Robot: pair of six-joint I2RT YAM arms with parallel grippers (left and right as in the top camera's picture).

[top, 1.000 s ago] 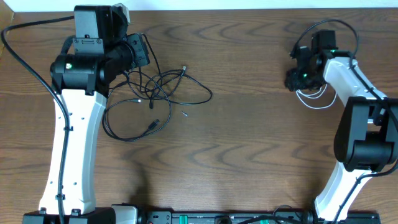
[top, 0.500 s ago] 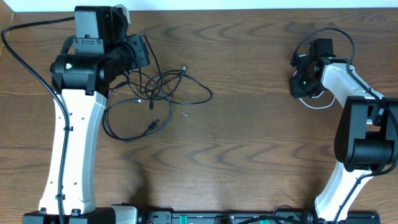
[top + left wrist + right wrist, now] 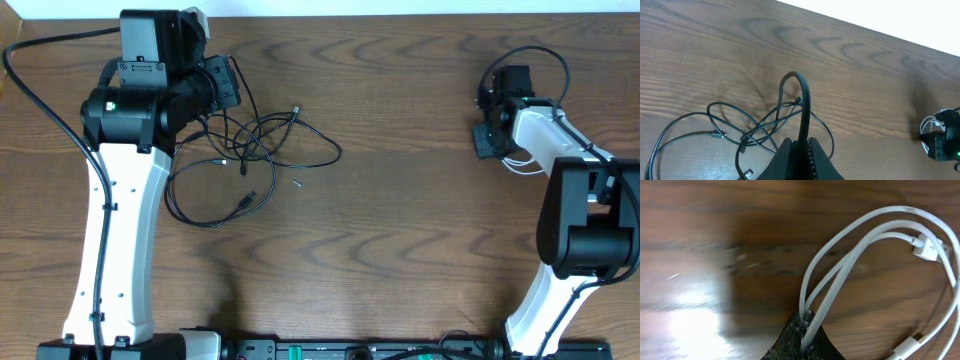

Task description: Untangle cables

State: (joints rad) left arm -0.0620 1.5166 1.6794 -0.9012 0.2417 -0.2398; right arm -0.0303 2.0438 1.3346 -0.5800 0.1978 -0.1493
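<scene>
A brown wood-grain table (image 3: 400, 250) fills the overhead view, with a strip of white wall (image 3: 400, 7) along its far edge. The left arm (image 3: 110, 230) covers part of the black cables (image 3: 250, 140), a loose tangle lying on the left half of the table. The right arm (image 3: 580, 220) hides most of the white cable (image 3: 832, 292), which lies well apart at the far right. The right wrist view is blurred with glare on its left, and the cable's loops run off its right edge. The left gripper (image 3: 802, 145) is clenched on a black cable loop (image 3: 802, 107) arching above the tangle. The right gripper (image 3: 802, 330) is clamped on the bunched white strands.
</scene>
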